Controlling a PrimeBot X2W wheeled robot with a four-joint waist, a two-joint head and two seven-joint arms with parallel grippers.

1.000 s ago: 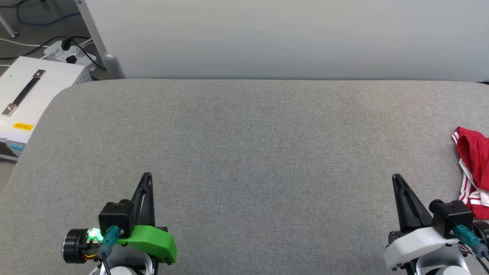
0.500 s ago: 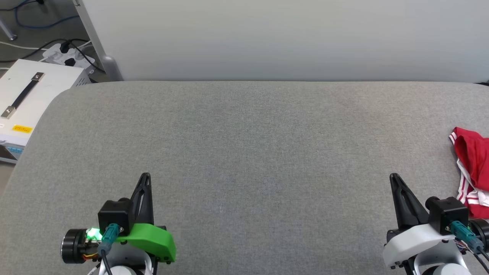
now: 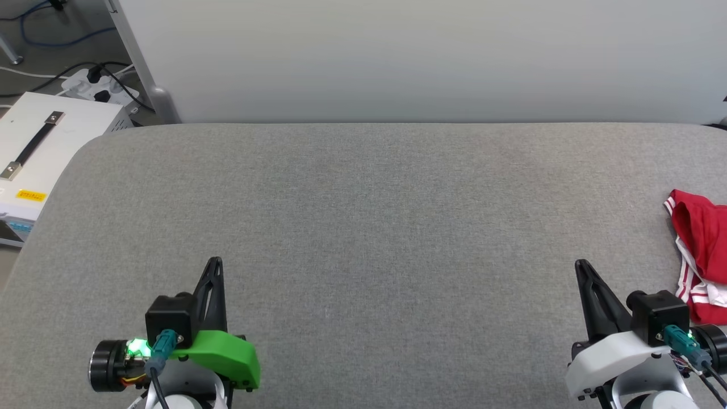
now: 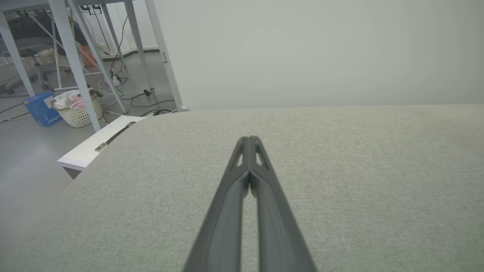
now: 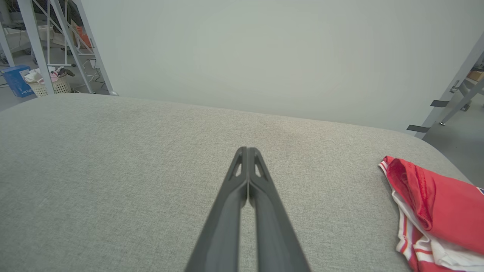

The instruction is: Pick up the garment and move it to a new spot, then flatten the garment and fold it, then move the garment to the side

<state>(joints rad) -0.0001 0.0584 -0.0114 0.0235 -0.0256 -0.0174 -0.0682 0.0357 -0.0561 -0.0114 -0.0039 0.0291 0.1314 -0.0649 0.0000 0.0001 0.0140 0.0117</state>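
1. Head view: the left gripper (image 3: 214, 262) sits at the lower left and the right gripper (image 3: 580, 264) at the lower right. Both are over the grey padded surface (image 3: 363, 227), fingers pressed together with nothing between them.
2. The garment (image 3: 701, 250) lies folded at the right edge of the surface, cut off by the frame. It shows red cloth with red-and-white striped trim. It is near the right gripper, just to its right, and not touching it.
3. Against a second ago, the whole head picture has slid a little to the left and down. The garment, the white box (image 3: 51, 136) and the far edge of the surface shift together, so the camera has turned and the things have not moved. A bit more of the garment shows now.
4. Left wrist view: the left gripper (image 4: 249, 140) has its fingers closed tip to tip and empty, pointing across bare grey surface (image 4: 359, 170). The white box (image 4: 102, 141) lies beyond the surface's left edge.
5. Right wrist view: the right gripper (image 5: 246, 150) is closed and holds nothing. The garment (image 5: 442, 204) rests folded on the surface at the right, apart from the fingers.
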